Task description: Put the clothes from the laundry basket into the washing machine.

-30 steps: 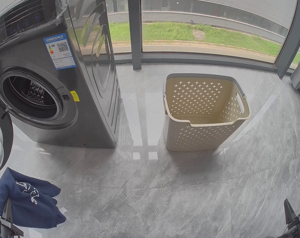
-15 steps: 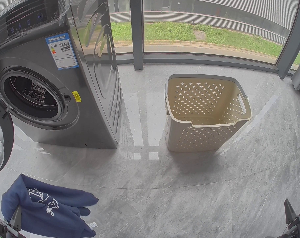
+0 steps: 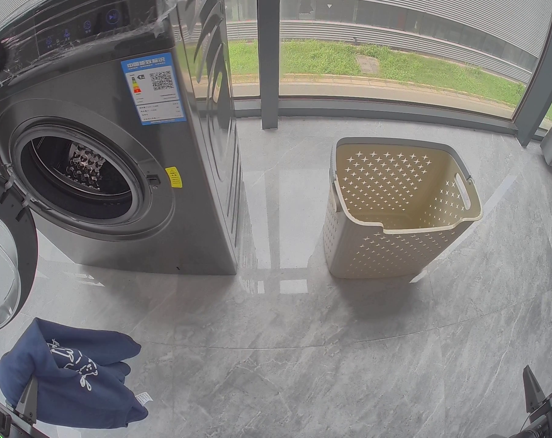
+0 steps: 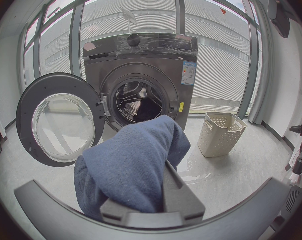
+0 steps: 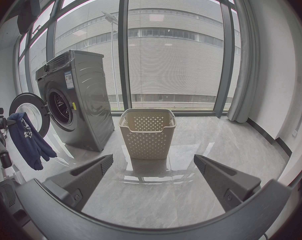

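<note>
Left gripper's got the navy top, washer door hanging open

The left gripper [image 4: 150, 197] is clamped on a navy blue garment [image 3: 69, 378], which dangles off it above the grey floor [image 3: 300, 366], low in front of the washing machine [image 3: 185, 226] and close to its swung-out round door [image 3: 2, 257]. Something dark sits in the drum [image 4: 147, 110], can't tell what. The right gripper [image 5: 152, 160] has its fingers spread wide, holding nothing. The cream laundry basket [image 3: 379, 252] stands upright to the machine's right, by the window [image 3: 379, 38].

L tool [image 4: 146, 174] mostly hid by navy garment [image 4: 124, 157] | washer door [image 3: 11, 257] cut off
</note>
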{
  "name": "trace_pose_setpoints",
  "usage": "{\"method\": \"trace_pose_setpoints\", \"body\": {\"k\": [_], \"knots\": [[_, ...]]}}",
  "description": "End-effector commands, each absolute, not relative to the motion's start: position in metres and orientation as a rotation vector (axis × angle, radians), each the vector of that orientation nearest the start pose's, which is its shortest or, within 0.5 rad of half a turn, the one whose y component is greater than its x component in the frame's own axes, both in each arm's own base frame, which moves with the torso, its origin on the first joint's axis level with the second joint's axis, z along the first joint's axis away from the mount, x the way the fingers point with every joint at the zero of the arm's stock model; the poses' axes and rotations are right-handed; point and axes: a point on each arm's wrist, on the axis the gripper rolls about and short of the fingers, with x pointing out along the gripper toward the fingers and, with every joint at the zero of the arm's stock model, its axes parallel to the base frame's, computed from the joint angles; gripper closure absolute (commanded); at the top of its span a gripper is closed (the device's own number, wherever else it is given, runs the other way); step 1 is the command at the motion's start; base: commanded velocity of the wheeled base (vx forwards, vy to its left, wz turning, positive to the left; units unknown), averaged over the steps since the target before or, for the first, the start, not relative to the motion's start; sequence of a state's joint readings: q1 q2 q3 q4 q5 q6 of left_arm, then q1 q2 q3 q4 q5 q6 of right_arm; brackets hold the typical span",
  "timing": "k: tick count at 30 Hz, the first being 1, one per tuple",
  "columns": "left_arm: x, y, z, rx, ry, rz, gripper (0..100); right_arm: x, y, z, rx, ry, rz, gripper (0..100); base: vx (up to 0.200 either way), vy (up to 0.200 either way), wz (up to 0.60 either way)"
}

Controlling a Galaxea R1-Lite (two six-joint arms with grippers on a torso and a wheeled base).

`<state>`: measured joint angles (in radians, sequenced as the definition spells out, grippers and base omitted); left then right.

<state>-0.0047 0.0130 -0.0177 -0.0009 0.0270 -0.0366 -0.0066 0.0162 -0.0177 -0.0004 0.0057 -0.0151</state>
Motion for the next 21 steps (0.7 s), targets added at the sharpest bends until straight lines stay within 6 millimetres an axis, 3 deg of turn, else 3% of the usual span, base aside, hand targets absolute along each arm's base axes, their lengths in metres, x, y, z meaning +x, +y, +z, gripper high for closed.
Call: {"method": "trace_pose_setpoints", "body": {"k": [1,19,21], "knots": [[-0.0228,0.0008,0.0756,-0.038,-0.002,0.026,100,-0.0228,0.0003,0.0755,-0.015,0.0,0.0,0,0.0,0.0,0.0],[-0.0228,0.0008,0.0756,-0.038,-0.002,0.026,100,-0.0228,0.0003,0.0755,-0.017,0.0,0.002,0,0.0,0.0,0.0],[-0.0228,0.0008,0.0756,-0.038,-0.002,0.026,100,-0.0228,0.0003,0.0755,-0.017,0.0,0.0,0,-0.2,0.2,0.0]]}}
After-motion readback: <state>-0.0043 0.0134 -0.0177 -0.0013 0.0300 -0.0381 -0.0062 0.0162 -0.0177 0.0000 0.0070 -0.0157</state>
